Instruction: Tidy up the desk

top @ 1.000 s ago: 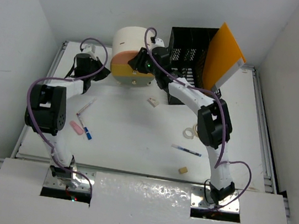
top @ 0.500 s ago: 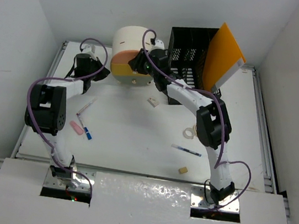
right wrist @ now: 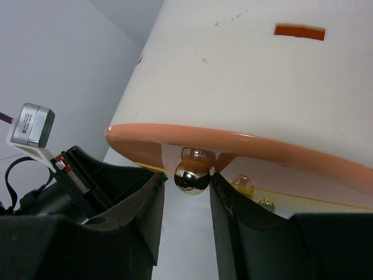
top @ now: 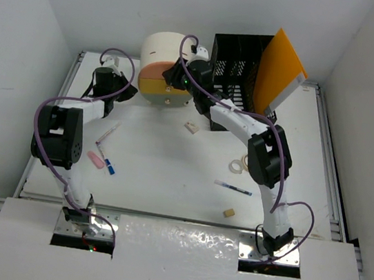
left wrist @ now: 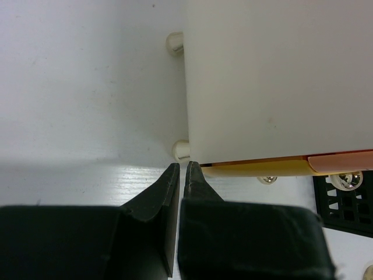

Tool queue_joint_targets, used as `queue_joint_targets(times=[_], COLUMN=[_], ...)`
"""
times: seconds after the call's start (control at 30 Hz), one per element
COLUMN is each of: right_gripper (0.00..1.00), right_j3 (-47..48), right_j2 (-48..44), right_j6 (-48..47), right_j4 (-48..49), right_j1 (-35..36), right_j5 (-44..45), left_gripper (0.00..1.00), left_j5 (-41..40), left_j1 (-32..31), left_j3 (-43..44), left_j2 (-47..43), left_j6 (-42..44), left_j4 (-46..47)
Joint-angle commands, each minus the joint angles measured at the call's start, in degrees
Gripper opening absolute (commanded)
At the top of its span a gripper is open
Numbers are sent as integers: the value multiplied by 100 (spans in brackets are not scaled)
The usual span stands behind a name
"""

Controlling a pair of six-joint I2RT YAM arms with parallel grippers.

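On the white desk a round cream drawer unit stands at the back, with an orange drawer above a yellow one. My right gripper is open around the orange drawer's chrome knob. The knob sits between the fingertips, close against the right finger, with a gap on the left. My left gripper is shut on nothing. Its tips rest at the unit's lower left edge beside a small cream foot. In the top view the left gripper is at the unit's left side, the right at its front.
A black crate with an orange board leaning in it stands right of the unit. Loose on the desk lie pens, a pink eraser, tape rings, a white block and a tan block.
The right wrist has crept slightly back toward the drawer unit. The left arm and the loose items have not moved.
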Motion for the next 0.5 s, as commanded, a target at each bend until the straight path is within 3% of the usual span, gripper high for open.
queue_joint_targets(times=[0.0,0.13,0.3,0.47], right_gripper=[36,31,0,0], right_j3=[46,125,169,-164], right_j2=[-396,-335,-282,-545], right_j6=[-95,-122,-95,-52], right_j4=[564,476,388,405], right_j1=[-17,-9,-17,-9], right_j5=[200,253,271,227], left_gripper=[0,0,0,0], left_j5=[-25,-34,-60,-61], left_j1=[-42,-42,-42,-42], left_j3=[38,46,73,82], left_j2=[-160,-142,-125,-98], left_j6=[48,48,83,66], left_j4=[244,253,227,218])
